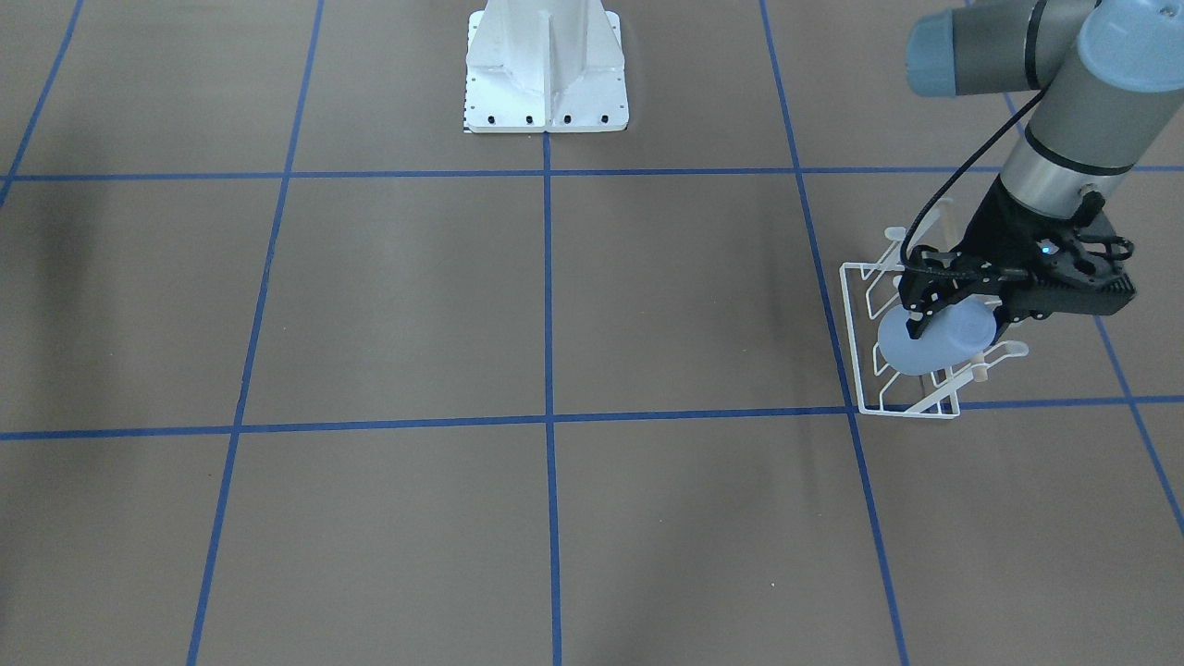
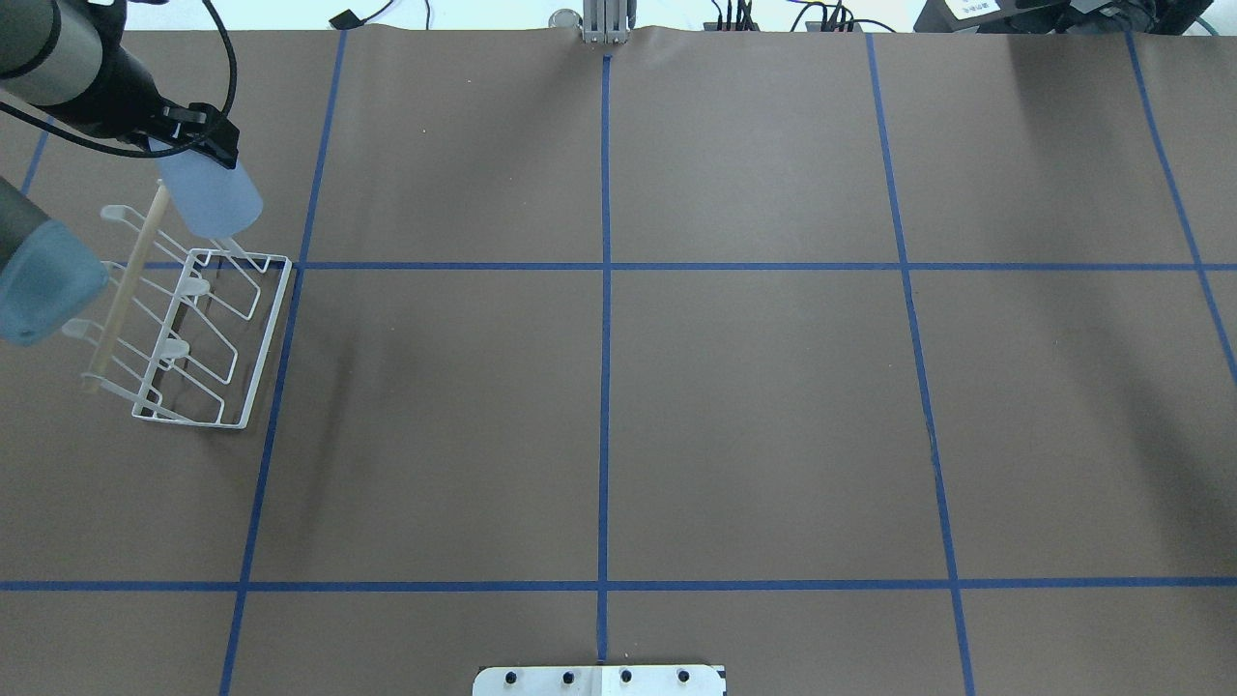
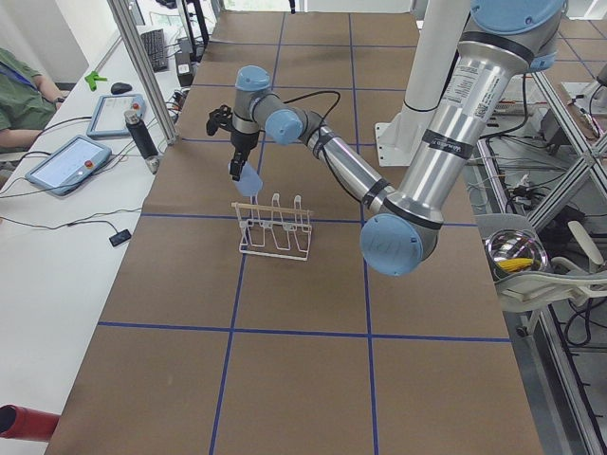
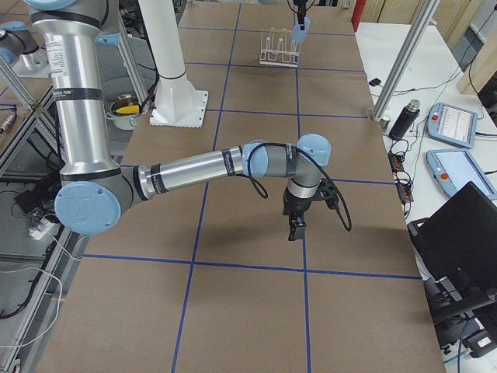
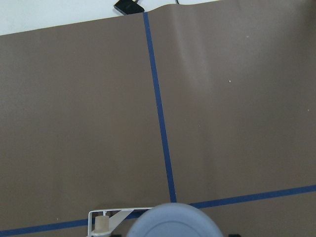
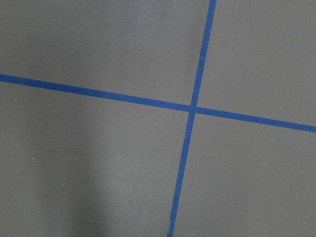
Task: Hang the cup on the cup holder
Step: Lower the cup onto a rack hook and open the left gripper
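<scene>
Overhead exterior: matte tapered cup [image 2: 211, 201], white wire cup holder [image 2: 126, 288]

Brown paper [image 2: 754, 416] covers my table, crossed by blue tape lines [image 2: 605, 387]. On the white bench beyond its far edge lie a tablet [image 3: 71, 163], a black cylinder [image 3: 142, 137] and a laptop [image 4: 458, 233]. A steel bowl [image 3: 515, 254] sits behind me.
</scene>
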Motion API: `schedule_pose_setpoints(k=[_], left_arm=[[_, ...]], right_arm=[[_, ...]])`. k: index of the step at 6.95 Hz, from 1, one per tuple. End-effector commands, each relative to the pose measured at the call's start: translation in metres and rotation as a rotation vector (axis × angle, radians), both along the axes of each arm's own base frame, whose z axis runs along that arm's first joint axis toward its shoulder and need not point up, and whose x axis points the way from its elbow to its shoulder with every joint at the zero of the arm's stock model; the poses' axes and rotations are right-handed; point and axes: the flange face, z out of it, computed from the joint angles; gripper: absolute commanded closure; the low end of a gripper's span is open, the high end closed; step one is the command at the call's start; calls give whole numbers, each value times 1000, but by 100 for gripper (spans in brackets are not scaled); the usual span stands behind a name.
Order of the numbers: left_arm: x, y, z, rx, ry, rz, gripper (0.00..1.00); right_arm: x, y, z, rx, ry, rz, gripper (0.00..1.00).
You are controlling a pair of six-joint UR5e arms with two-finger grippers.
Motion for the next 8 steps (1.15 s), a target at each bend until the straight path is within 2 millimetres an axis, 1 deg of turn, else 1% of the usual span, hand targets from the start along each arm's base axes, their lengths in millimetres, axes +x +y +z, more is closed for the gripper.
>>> schedule_pose_setpoints(k=[1,3,5,6,7,8], left_arm=[[9,2,8,-2,-19,9,100],[13,-3,21,-28,-30,8,100],[23,-4,33,-55,-42,17,100],[27,-8,39,-70,-47,20,42],[29,-8,43,-65,-48,20,2],[27,-7,41,-54,-40,17,2]], right_arm=[[-1,1,2,-4,-8,-1,0],[-1,1,1,-5,-8,0,0],[-1,1,1,-5,-8,0,0],[-1,0,0,-3,-8,0,0],[-1,0,-1,-1,-10,-1,0],[-1,-1,-2,3,-17,-4,0]])
